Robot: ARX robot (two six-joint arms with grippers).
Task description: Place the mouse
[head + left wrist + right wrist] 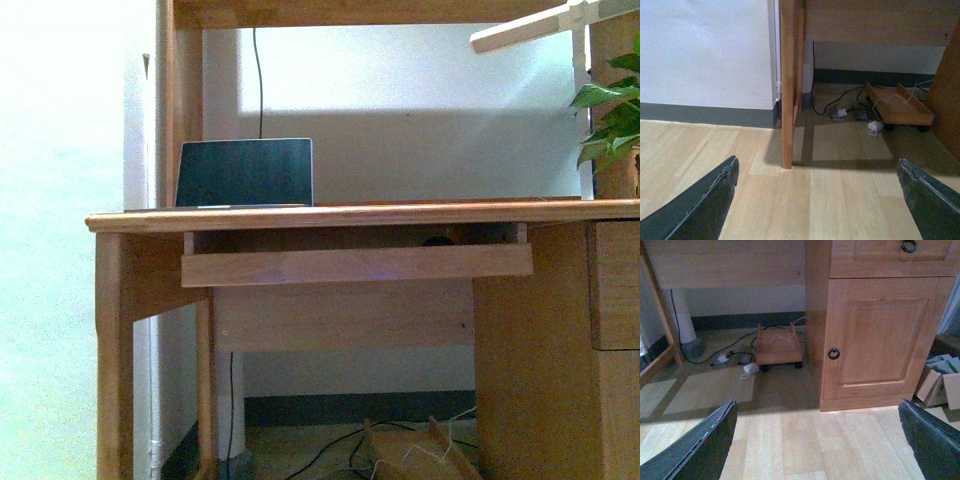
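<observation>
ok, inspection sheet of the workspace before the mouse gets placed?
Surface: wooden desk top, seen edge-on; keyboard tray under it.
Job's things: mouse, likely the small dark domed shape in the gap above the tray; mostly hidden.
Clutter: open laptop on the desk's left part; cardboard boxes on the floor.
Grippers: left hand and right hand both open, empty, over the floor.
Cables: wall cable above the laptop; floor cables beside a wooden trolley.
Surroundings: plant, cabinet door.
</observation>
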